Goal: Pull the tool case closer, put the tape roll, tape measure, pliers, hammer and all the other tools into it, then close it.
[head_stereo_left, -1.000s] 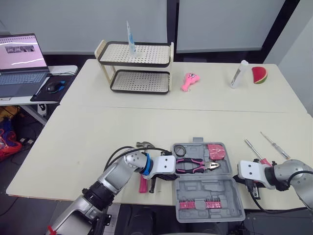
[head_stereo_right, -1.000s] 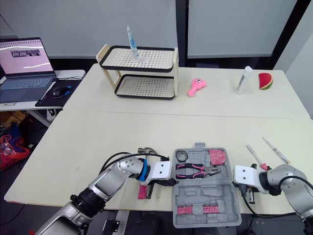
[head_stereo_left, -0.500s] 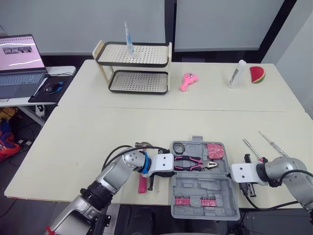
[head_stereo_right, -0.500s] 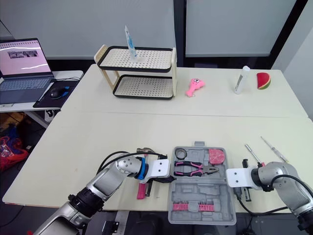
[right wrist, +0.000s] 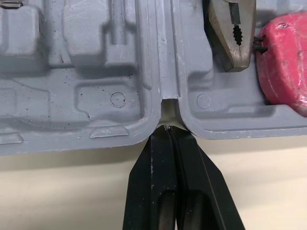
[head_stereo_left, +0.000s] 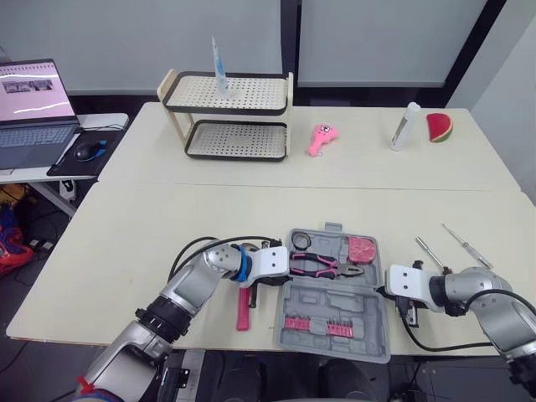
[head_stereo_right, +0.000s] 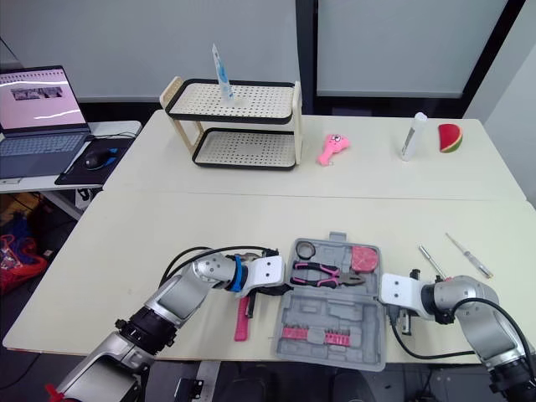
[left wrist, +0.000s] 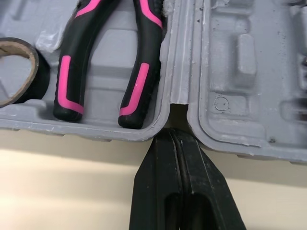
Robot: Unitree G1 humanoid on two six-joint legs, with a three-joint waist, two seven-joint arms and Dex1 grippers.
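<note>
Far left, on a side desk, I see one laptop (head_stereo_left: 29, 109) and one mouse (head_stereo_left: 86, 149). At the back of the cream table (head_stereo_left: 142, 234) stands a two-tier rack (head_stereo_left: 226, 117) with a tube (head_stereo_left: 219, 63) upright on its top shelf, then a pink toy (head_stereo_left: 319, 138), a white bottle (head_stereo_left: 402, 126) and a watermelon slice (head_stereo_left: 437, 127), all well apart from my work. Near the front edge the hammer (head_stereo_left: 243, 308) lies just left of the tool case (head_stereo_left: 368, 331), its head hidden under my left arm. My left gripper (left wrist: 175, 136) has its fingers pressed together, gripping nothing, tips at the hinge notch on the case's left side. The case lies open and holds one tape roll (head_stereo_left: 299, 241), one pair of pliers (head_stereo_left: 322, 265) and one pink tape measure (head_stereo_left: 362, 249); its nearer half carries a row of bits (head_stereo_left: 321, 325). My right gripper (right wrist: 166, 129) is likewise closed on nothing, tips at the hinge notch on the right side. Beyond it, two screwdrivers (head_stereo_left: 427, 249) lie on the table. Pale wall panels run behind.
</note>
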